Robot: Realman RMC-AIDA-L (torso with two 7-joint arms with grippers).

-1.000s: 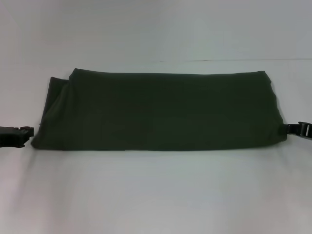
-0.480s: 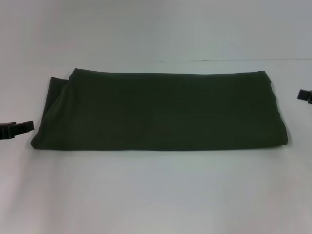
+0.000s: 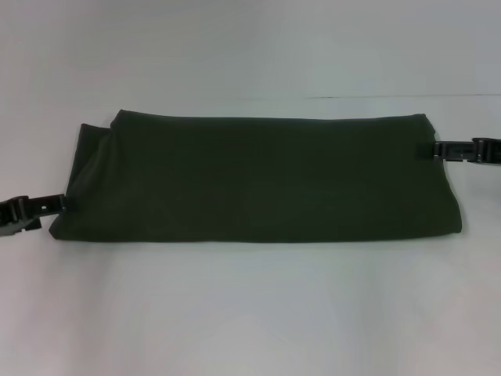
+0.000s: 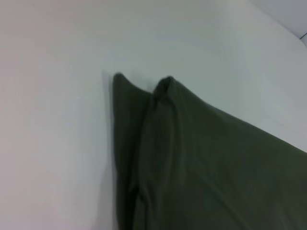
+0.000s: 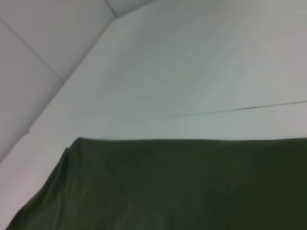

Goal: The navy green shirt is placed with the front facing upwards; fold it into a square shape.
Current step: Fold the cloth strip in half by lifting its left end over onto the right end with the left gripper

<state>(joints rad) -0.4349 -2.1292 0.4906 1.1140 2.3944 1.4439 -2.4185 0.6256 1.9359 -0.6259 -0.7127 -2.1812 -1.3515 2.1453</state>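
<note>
The navy green shirt [image 3: 254,178] is seen folded into a long band across the middle of the white worktop [image 3: 250,313], plain side up. At the frame's left edge, the left tool [image 3: 56,204] is over the band's lower left end. At the right, the right tool [image 3: 438,150] is over the upper right end. Whether either tool is spread or pinching cloth cannot be told.
</note>
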